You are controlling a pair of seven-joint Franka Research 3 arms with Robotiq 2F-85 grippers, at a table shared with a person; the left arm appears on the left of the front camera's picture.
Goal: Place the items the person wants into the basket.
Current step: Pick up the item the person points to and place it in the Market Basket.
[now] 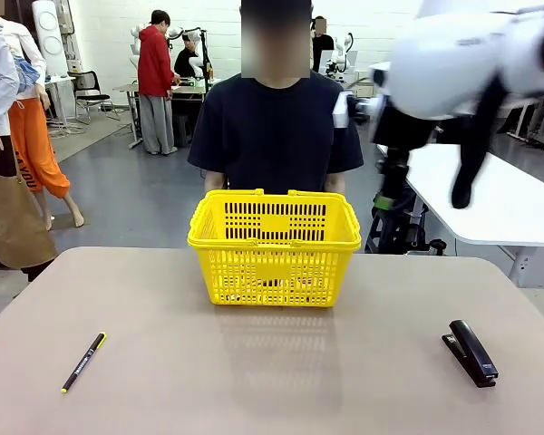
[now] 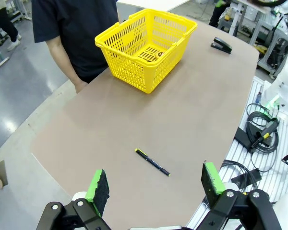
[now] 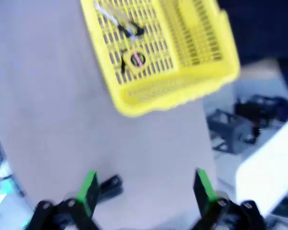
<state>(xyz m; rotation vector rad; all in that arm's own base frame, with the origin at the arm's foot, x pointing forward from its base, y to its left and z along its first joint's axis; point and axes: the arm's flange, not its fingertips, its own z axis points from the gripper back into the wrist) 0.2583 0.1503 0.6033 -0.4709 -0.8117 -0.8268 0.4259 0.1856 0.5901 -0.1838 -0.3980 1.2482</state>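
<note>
One yellow basket stands at the centre of the frame. Inside it lie one round tape measure and one marker. One black pen lies at lower left, one black stapler at lower right.

Front view: the basket lattice screens its contents, too dim to identify; my right arm is cut off by the upper right edge; right wrist view: whole frame motion-blurred, so the round tape measure and pale items beside it are smeared; the stapler sits partly behind my right tool finger; left wrist view: basket contents too small to tell.
</note>
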